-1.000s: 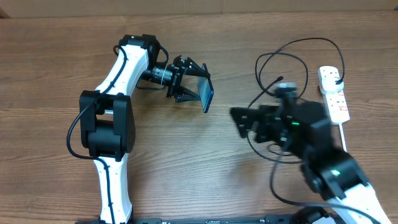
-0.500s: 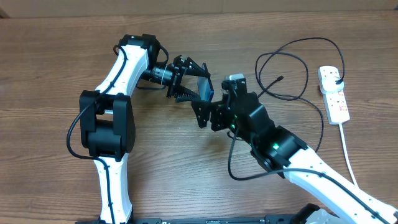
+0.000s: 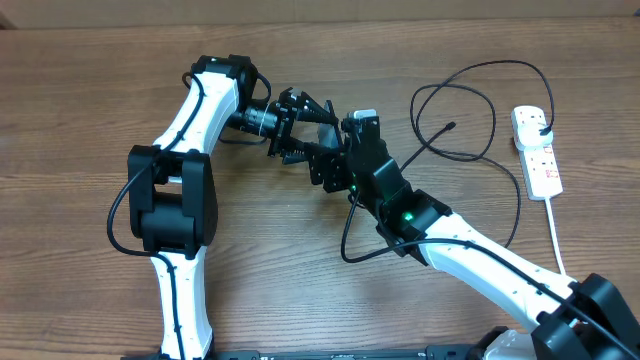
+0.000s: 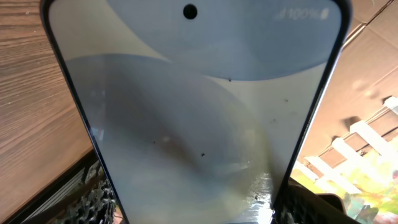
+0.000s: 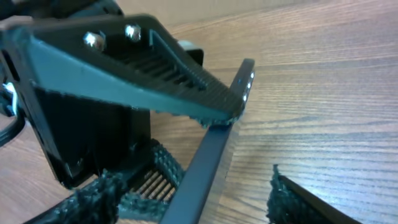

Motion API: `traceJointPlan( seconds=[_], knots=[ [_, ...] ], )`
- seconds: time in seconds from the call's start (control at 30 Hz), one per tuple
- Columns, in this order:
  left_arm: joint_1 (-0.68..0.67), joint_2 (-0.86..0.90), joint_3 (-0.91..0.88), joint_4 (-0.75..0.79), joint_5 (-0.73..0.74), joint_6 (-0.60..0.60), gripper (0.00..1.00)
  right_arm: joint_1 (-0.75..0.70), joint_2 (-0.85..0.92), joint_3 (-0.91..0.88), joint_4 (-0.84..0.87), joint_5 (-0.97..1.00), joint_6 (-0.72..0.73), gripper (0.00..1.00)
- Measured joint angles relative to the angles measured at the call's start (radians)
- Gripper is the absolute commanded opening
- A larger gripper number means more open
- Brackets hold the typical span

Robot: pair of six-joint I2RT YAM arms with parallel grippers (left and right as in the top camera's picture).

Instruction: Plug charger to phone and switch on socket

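Left wrist view: the left jaws were clamped on the phone (image 4: 199,112), their ribbed fingers (image 4: 93,200) pressing its two long edges at the bottom of the picture. The pale blue-grey screen filled nearly the whole view, with the small camera hole (image 4: 190,11) and a "100%" mark at the end away from the jaws.

In the right wrist view, the right jaws stood apart, one dark padded finger (image 5: 109,190) low on the left and the other low on the right. The phone ran edge-on between them; I could not tell whether either pad touched it. One finger of the left jaws pinched that edge just above.

From overhead, the two arms met over the middle of the wooden desk (image 3: 90,90), the phone raised off it and partly hidden behind the right jaws.

The charger (image 3: 500,63) lay well apart to the right in loose loops, its connector tip (image 3: 452,127) free on the desk and near neither pair of jaws. Its white plug sat at the far end of the socket (image 3: 537,155), which lay by the right edge with its white cord (image 3: 556,235) trailing toward the near side.
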Motion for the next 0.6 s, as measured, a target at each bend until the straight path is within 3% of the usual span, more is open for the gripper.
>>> traceJointPlan(
  seconds=[0.4,0.6],
  knots=[
    [0.000,0.000,0.000,0.010,-0.002,0.000,0.65,0.000,0.000,0.000,0.022,0.018,0.000,0.40],
    [0.000,0.000,0.000,0.010,-0.005,0.000,0.65,0.000,0.000,0.000,0.021,0.016,0.001,0.31]
  ],
)
